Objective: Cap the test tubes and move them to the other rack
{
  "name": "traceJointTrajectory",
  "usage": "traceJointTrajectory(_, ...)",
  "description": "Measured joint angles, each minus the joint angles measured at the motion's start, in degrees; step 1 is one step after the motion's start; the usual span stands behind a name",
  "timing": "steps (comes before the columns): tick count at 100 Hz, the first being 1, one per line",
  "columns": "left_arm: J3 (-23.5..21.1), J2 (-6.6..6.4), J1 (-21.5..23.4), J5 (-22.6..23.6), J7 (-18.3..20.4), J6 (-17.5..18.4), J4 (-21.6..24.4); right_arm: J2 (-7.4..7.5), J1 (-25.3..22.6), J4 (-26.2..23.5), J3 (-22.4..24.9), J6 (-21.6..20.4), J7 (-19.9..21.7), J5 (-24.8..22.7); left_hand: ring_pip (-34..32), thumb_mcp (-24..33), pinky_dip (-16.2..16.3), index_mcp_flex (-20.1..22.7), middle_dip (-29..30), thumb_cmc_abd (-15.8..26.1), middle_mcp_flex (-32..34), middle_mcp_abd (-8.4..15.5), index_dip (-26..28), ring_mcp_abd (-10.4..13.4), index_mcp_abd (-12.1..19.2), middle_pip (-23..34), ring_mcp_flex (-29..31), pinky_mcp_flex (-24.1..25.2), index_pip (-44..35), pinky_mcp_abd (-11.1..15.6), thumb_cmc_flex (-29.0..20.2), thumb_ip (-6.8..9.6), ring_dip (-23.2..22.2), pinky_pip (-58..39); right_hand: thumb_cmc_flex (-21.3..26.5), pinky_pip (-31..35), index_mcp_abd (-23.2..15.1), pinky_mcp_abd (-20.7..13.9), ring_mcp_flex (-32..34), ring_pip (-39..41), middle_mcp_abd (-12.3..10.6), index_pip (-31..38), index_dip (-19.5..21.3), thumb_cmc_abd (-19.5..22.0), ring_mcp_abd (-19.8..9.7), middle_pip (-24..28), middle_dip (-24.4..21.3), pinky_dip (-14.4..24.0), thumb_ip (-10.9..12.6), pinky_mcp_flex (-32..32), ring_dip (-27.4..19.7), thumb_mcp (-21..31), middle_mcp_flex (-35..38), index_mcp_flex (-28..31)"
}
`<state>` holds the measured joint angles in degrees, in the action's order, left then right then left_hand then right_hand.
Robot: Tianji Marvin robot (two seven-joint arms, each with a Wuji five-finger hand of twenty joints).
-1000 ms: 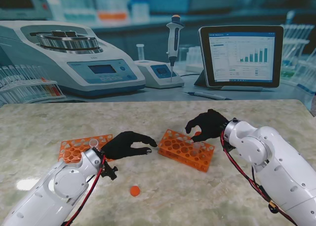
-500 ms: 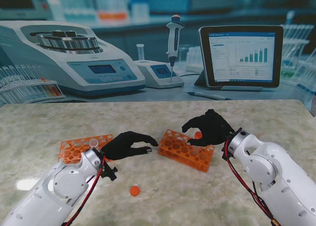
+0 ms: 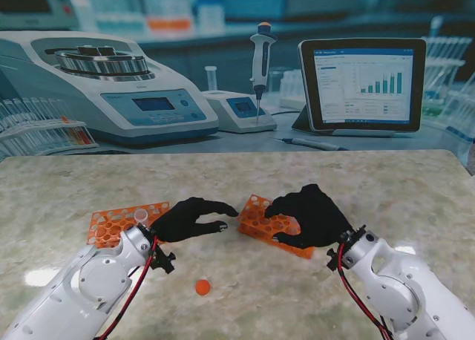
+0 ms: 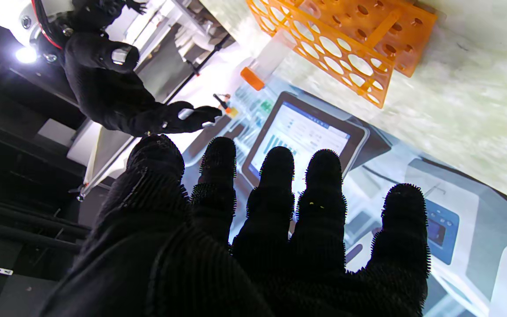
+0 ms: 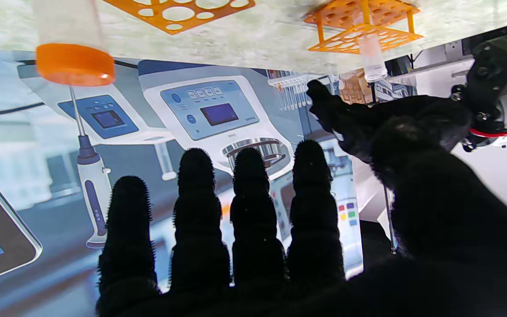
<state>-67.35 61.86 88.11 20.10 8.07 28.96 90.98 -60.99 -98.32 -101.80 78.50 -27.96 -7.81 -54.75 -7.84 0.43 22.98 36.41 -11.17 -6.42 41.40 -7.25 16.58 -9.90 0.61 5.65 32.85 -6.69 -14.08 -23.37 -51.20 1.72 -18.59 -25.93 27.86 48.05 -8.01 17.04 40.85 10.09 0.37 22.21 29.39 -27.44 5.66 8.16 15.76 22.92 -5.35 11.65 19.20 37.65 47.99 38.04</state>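
Two orange racks stand on the marble table. The left rack [image 3: 111,225] holds one uncapped tube [image 3: 139,216], also seen in the right wrist view as the clear tube [image 5: 372,57]. My left hand [image 3: 189,217] lies open between the racks, fingers spread [image 4: 271,211], holding nothing. My right hand [image 3: 308,215] hovers open over the right rack [image 3: 256,212] and covers its right part. That rack [image 4: 346,48] carries a tube with an orange cap [image 4: 252,78], which the right wrist view shows close by, the capped tube [image 5: 74,64]. A loose orange cap [image 3: 202,286] lies nearer to me.
Behind the table's far edge [image 3: 237,153] hangs a backdrop picturing a centrifuge, a pipette stand and a tablet. Bare marble [image 3: 393,184] stretches to the right of the racks and along the front.
My right hand has drawn nearer to me and leftward over the right rack, now hiding the capped tube in the stand view. The left hand has stayed put.
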Motion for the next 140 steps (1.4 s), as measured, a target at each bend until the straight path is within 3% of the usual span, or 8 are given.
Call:
traceJointTrajectory(32, -0.9, -0.16, 1.3, 1.9, 0.2, -1.0, 1.4, -0.29, -4.1, -0.9, -0.4, -1.3, -3.3, -0.7, 0.1, -0.3, -0.6, -2.2, 1.3, 0.9, -0.7, 0.0, -0.8, 0.0, -0.1, -0.1, -0.5, 0.0, 0.6, 0.1, 0.7, -0.01, 0.1, 1.3, 0.0, 0.0, 0.0, 0.0, 0.0, 0.0, 0.0, 0.0, -0.5, 1.0, 0.0, 0.0, -0.5, -0.6, 0.0, 0.0, -0.6, -1.2, 0.0, 0.0)
traceJointTrajectory(67, -1.7, -0.39, 2.4, 3.3, 0.7, -1.5, 2.4, -0.44, -3.2, 1.1, -1.9, -1.5, -2.6, 0.7, 2.0, -0.3, -2.1, -4.8, 1.3, 2.0, -5.0, 0.4, -1.5, 0.1, -0.1, -0.7, -6.3, 4.5, 1.3, 1.5, 2.7, 0.00, 1.3, 7.9, 0.0, 0.0, 0.1, 0.0, 0.0, 0.0, 0.0, 0.0, -0.5, 1.4, 0.0, 0.0, -0.5, -1.2, 0.0, 0.0, -1.2, -1.7, 0.0, 0.0)
traceJointTrajectory(103, -4.0, -0.59, 2.5, 3.8, 2.3, -3.3, 3.0, -0.53, -2.9, 1.3, -2.3, -2.1, -3.4, 0.5, 3.1, -0.4, -2.5, -6.3, 1.3, 2.4, -8.0, 0.8, -2.1, 0.2, -0.1, -1.4, -9.7, 5.2, 1.9, 1.6, 3.9, -0.57, 2.8, 11.9, 0.0, 0.0, 0.1, 0.0, 0.0, 0.0, 0.0, 0.0, -0.5, 1.4, 0.0, 0.0, -0.5, -1.3, 0.0, 0.0, -1.2, -1.7, 0.0, 0.0)
traceJointTrajectory(140, -9.6, -0.75, 2.8, 6.1, 4.4, -4.2, 4.7, -0.61, -3.6, 1.2, -1.1, -2.3, -3.6, 0.1, 3.7, -0.4, -2.8, -6.4, 1.3, 2.4, -8.7, 1.1, -2.2, 1.3, -0.5, -1.4, -11.6, 5.8, 2.0, 2.1, 3.9, -0.57, 3.3, 13.8, 0.0, 0.0, 0.2, 0.1, 0.0, 0.0, 0.0, 0.0, -0.5, 1.4, 0.0, 0.0, -0.5, -1.3, 0.0, 0.0, -1.2, -1.8, 0.0, 0.0)
